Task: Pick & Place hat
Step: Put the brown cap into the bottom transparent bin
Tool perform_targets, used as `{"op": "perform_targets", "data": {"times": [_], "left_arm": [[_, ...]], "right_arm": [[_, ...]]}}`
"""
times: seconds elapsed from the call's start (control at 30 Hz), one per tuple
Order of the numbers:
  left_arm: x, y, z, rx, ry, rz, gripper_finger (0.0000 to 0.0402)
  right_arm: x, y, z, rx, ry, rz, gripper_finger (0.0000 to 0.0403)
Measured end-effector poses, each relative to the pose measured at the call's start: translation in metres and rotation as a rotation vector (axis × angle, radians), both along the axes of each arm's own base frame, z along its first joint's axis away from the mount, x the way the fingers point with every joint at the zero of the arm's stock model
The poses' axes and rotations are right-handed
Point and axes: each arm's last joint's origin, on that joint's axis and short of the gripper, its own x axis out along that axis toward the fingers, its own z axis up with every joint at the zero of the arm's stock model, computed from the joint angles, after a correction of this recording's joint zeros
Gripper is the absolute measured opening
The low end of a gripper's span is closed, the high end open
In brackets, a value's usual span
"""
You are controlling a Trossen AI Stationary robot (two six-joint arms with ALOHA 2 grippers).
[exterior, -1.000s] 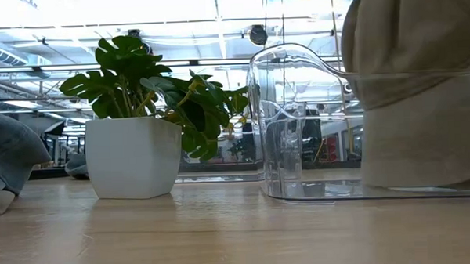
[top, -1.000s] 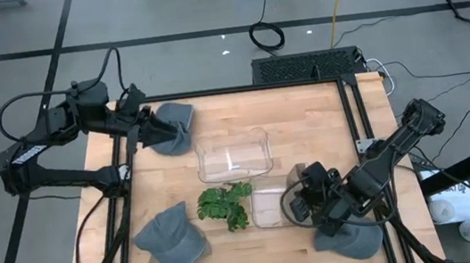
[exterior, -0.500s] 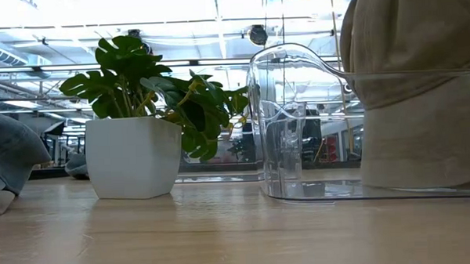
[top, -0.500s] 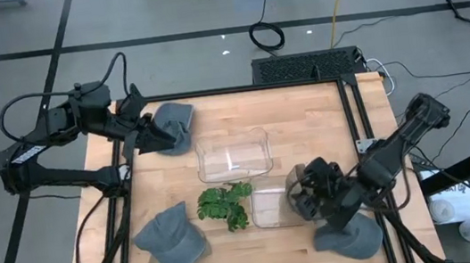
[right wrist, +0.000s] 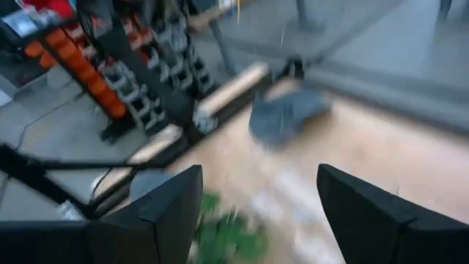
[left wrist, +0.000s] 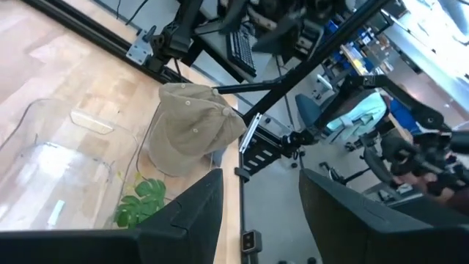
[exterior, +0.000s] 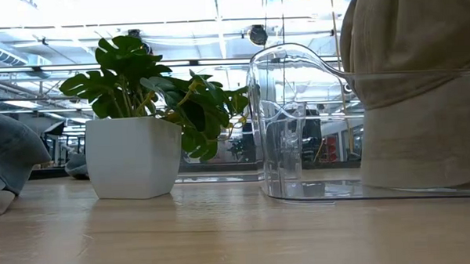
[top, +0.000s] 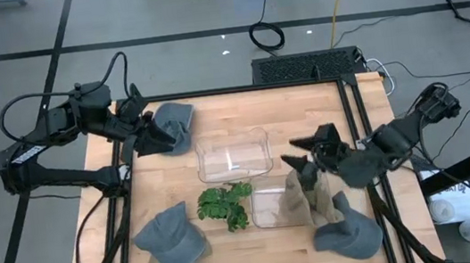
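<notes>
Your right gripper (top: pixel 308 151) has its fingers apart, just above the tan hat (top: pixel 301 197) sitting in the small clear bin (top: pixel 269 208), lower right of centre. Left gripper (top: pixel 147 135), upper left, is apart too. I'd lift straight up so nothing snags the brim.

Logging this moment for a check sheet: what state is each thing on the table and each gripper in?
tan hat: released, standing in the small clear bin
small clear bin: upright, hat in it
large clear bin: upright, empty
right gripper: open, above the tan hat
left gripper: open, by the far grey hat
potted plant: upright
</notes>
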Motion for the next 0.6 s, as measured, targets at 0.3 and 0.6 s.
{"op": "perform_targets", "data": {"times": [0.3, 0.6], "left_arm": [[0.000, 0.000, 0.000, 0.041, -0.014, -0.011, 0.0186], [0.008, -0.009, -0.003, 0.010, 0.012, -0.077, 0.0187]], "right_arm": [[0.033, -0.030, 0.028, -0.379, -0.054, -0.053, 0.0260], [0.061, -0.063, 0.015, -0.409, -0.084, 0.041, 0.0258]]}}
